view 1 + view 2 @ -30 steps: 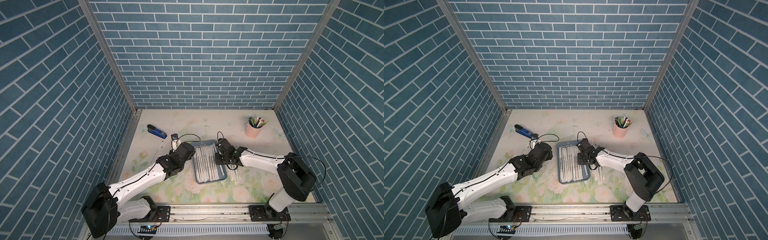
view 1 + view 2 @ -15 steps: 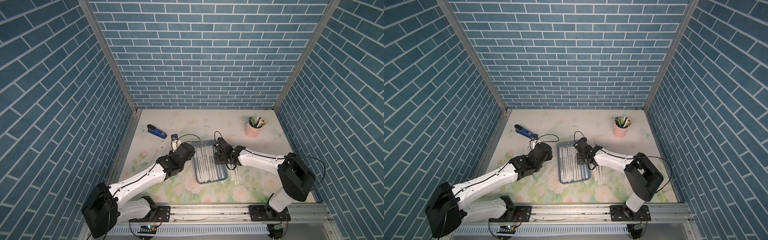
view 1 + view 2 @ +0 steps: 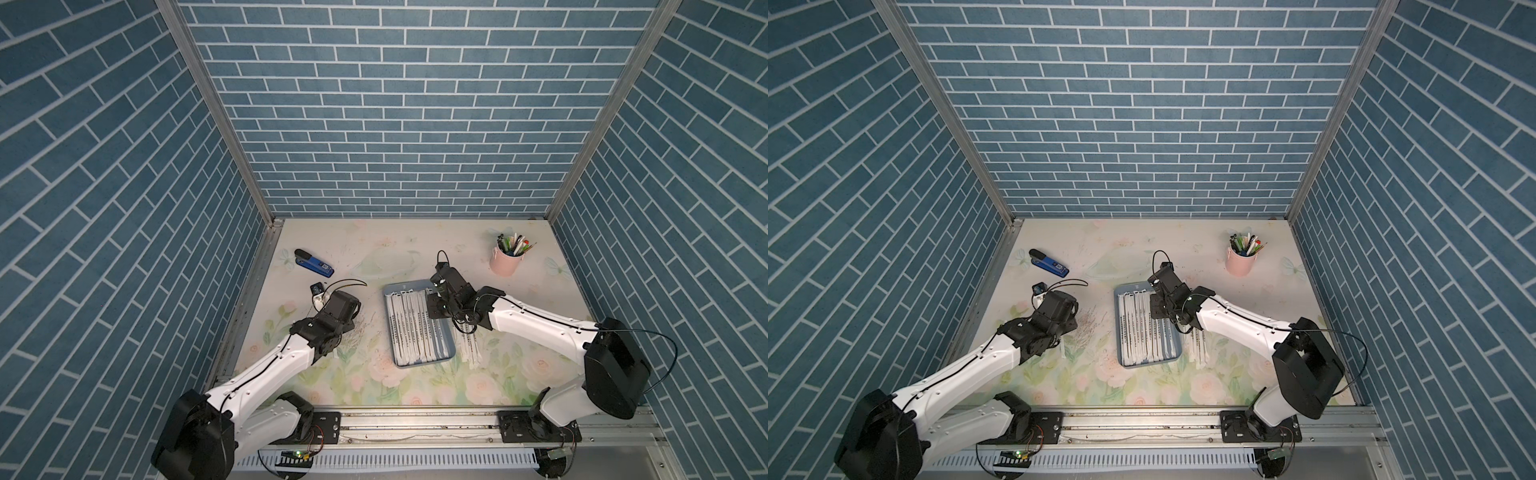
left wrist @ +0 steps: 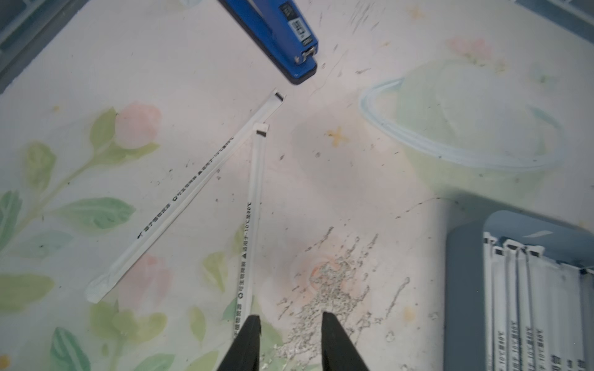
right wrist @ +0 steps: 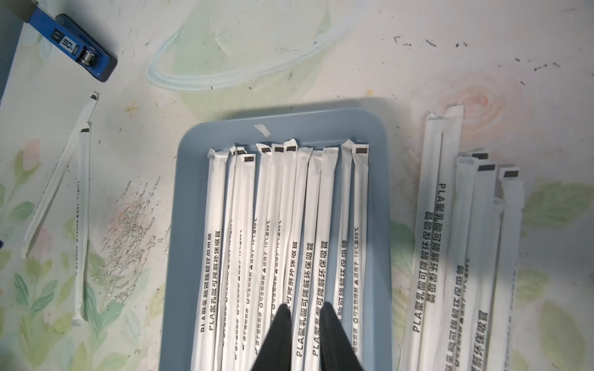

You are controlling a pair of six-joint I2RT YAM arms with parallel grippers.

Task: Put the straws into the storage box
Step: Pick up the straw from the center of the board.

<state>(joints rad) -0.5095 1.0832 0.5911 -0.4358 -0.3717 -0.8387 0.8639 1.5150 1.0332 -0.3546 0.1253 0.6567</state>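
L end effector (image 4: 289,316): fingers spread, bare desk (image 4: 337,192) showing in the gap, nothing pinched; sits low over the desk.
Near L tip: one wrapped straw (image 4: 254,205) runs up to the outer side of one finger; touching or not, can't tell.
2nd straw (image 4: 186,194): flat on the desk beside the 1st, far ends nearly meeting in a V.
R end effector (image 5: 305,306): fingers close together w/ a narrow gap, over the storage box (image 5: 193,154); one straw lines up w/ the gap, pinched or not, can't tell.
Straws in box (image 5: 279,205): abt a dozen, flat, side by side, lengthwise.
Loose pile (image 5: 430,225): more straws on the desk just beside the box's R side, parallel to it.
Stapler (image 4: 279,32): blue, just past the V's tips.
Pink cup (image 3: 505,264): holds pens, far R corner, well apart.
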